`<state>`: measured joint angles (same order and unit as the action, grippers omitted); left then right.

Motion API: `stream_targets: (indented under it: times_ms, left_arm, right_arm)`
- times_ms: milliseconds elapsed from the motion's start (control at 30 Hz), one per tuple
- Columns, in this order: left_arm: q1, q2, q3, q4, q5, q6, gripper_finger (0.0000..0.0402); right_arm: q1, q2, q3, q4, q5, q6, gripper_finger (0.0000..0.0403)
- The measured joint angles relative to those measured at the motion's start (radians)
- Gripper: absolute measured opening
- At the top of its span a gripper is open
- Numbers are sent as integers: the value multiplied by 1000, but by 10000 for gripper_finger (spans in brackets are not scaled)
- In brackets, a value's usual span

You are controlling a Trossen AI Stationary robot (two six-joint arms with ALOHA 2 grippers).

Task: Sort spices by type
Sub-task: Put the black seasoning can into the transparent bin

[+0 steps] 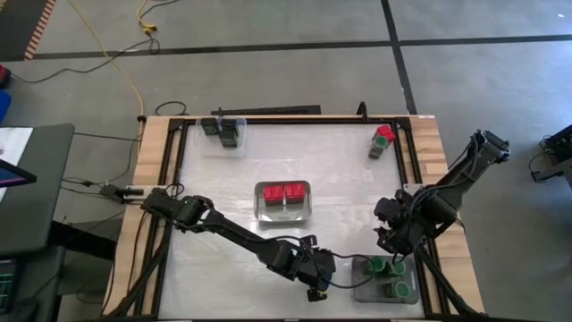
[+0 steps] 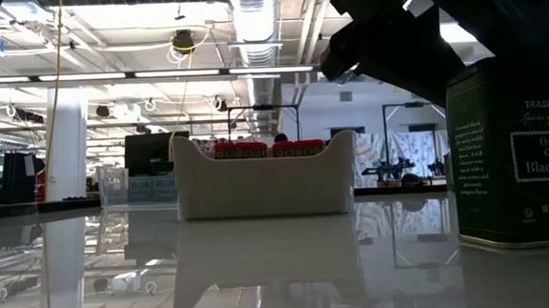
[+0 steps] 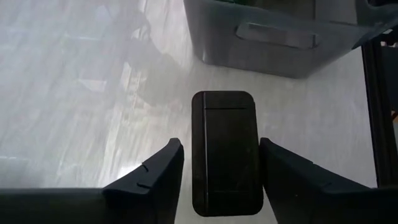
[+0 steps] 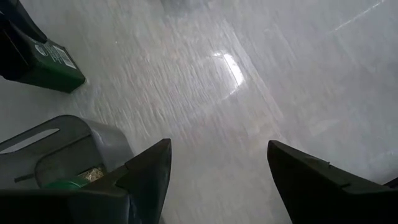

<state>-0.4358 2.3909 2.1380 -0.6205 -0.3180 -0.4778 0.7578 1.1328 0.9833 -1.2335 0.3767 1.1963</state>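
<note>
I see a grey tray (image 1: 362,284) of green-capped spices (image 1: 386,266) at the near right edge, and just beside its left wall stands a black spice tin (image 3: 225,149). My left gripper (image 3: 221,171), arm stretched low across the table, straddles that tin with fingers apart, seemingly not touching it. My right gripper (image 4: 217,180) hangs part open just past the tray's far edge, leaving the green caps in view.

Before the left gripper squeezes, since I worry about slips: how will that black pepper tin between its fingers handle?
The black tin looks rigid and boxy, so it should take a squeeze from the left gripper without denting much. Its flat sides look smooth, perhaps slippery. Being flat-sided, it should slide, not roll, on the glossy table.
</note>
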Motion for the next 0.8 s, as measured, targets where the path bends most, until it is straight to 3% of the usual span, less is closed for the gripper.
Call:
stream_targets:
  times_ms: [300,800]
  left_arm:
    - [2,-2,-52,34,37,-43,165]
    - [16,-59,-51,-28,33,62,148]
  right_arm:
    - [0,0,0,0,0,0,290]
    - [0,0,0,21,0,0,290]
